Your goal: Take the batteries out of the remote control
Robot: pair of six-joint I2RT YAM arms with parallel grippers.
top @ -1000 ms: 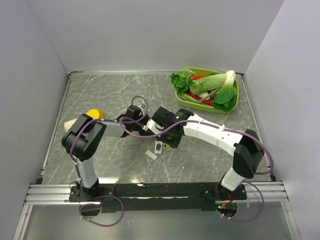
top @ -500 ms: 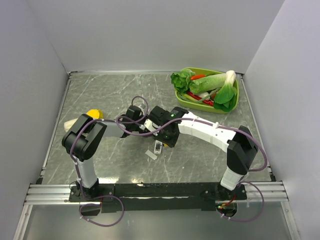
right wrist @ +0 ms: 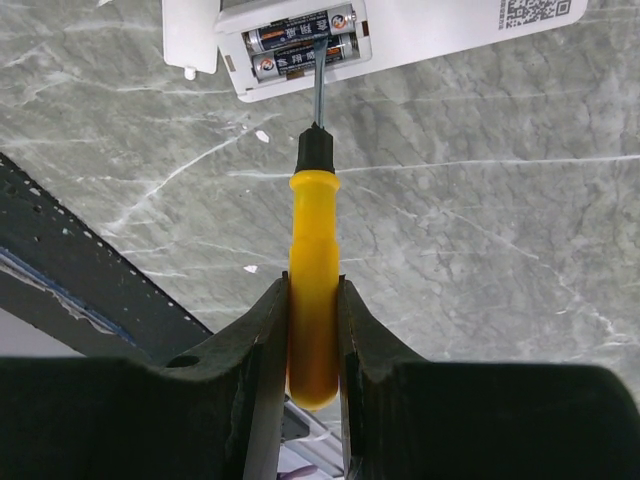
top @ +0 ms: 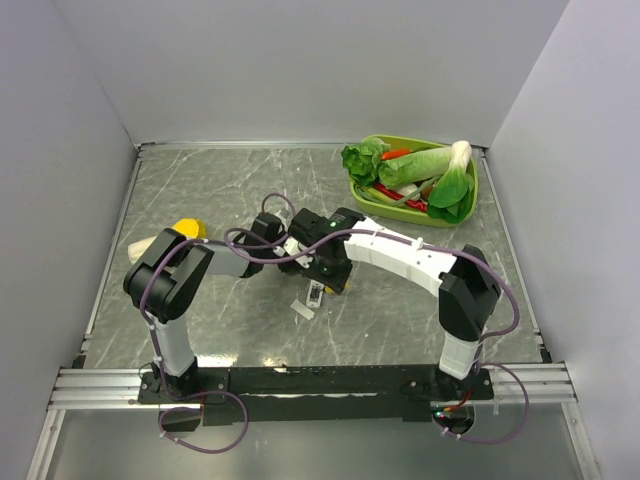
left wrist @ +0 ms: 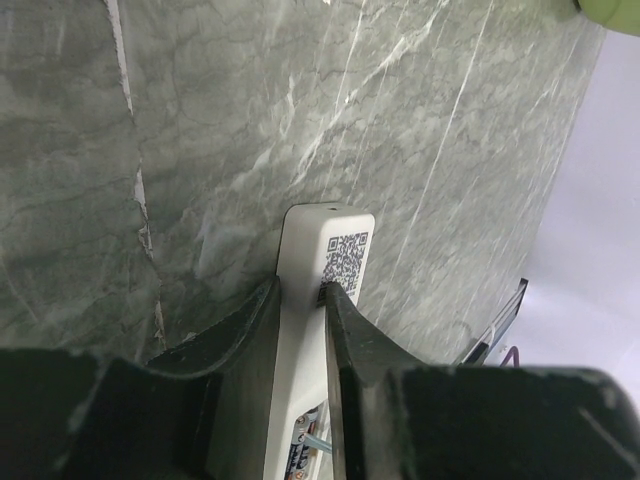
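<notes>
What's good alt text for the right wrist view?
The right gripper clamps a yellow-handled screwdriver, its tip in the open compartment of the white remote control, between the two batteries. A white cover lies beside it on the marble table.

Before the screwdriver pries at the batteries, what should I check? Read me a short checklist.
1. Left claw clamped on remote: ok.
2. Right claw gripping screwdriver: ok.
3. Cover off, lying beside the remote: ok.
4. Screwdriver tip inside the open recess, at the batteries: ok.
5. Tip wedged under a battery: cannot tell.
6. Batteries out: not ok, both sit in the recess.
</notes>
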